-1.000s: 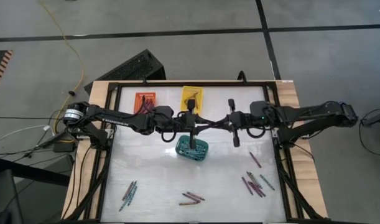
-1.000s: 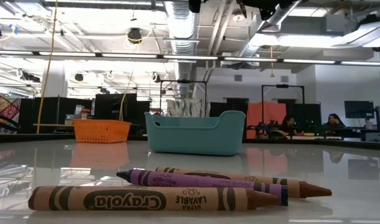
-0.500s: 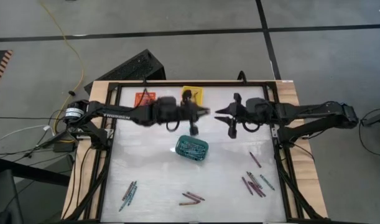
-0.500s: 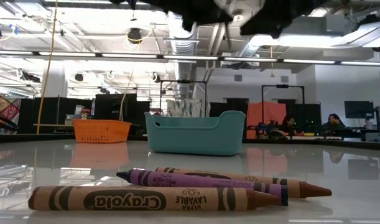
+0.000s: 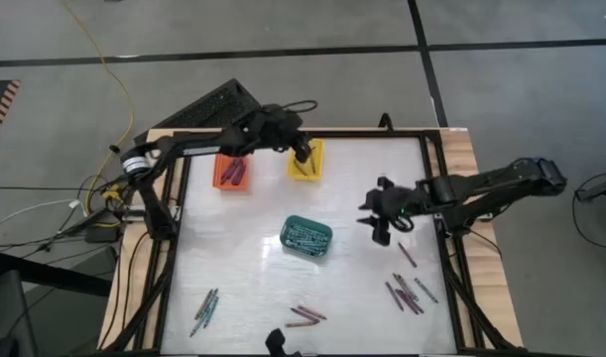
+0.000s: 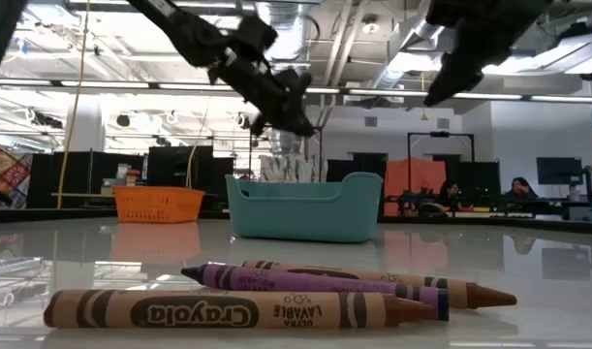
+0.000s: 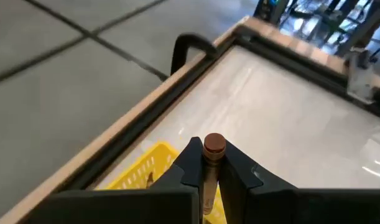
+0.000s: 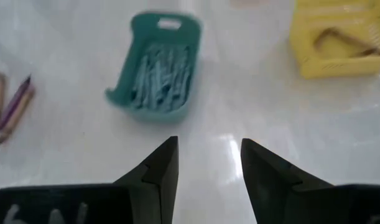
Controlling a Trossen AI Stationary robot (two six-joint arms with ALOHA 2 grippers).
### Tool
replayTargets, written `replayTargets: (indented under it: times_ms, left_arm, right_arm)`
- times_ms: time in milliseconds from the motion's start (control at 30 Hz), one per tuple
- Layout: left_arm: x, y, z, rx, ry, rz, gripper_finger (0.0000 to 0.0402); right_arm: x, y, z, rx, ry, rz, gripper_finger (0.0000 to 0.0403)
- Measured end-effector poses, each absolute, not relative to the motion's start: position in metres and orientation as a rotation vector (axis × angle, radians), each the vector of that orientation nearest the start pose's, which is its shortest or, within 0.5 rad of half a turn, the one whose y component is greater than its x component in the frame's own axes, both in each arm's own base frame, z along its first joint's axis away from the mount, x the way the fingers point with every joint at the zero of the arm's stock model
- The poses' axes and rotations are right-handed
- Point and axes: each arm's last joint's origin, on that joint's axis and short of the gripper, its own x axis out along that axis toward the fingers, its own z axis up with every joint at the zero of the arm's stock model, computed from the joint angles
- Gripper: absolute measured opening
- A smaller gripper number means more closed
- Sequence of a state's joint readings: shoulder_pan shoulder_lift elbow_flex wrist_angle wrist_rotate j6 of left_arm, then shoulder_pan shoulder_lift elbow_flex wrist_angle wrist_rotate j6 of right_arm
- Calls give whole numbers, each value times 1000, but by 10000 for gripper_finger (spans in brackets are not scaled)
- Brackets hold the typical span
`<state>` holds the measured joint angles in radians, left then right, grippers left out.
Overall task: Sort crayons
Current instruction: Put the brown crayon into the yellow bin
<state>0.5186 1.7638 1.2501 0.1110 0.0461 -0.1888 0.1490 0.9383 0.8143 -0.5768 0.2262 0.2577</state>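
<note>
A brown crayon (image 7: 213, 163) is pinched upright between the left gripper (image 5: 302, 152) fingers, above the yellow basket (image 5: 306, 167) at upper centre. The right gripper (image 5: 380, 224) is spread and empty at centre right. Loose crayons (image 5: 406, 291) are noted at lower right.

right gripper (image 8: 205, 163): fingers apart, nothing between them
teal basket (image 8: 156, 65): full of crayons
yellow basket (image 8: 336, 38): well apart from it
</note>
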Motion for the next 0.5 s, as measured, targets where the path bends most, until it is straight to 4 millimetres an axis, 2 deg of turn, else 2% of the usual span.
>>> replayTargets:
  times_ms: [100, 300, 500]
  left_arm:
    - [359, 208, 237, -342, 450, 498, 9]
    - [379, 219, 214, -423, 661, 483, 13]
    - [394, 226, 202, -489, 721, 449, 46]
  right_arm:
    - [189, 36, 277, 113, 718, -139, 162]
    - [189, 61, 269, 111, 752, -103, 153]
    - [180, 79, 263, 110, 780, -141, 144]
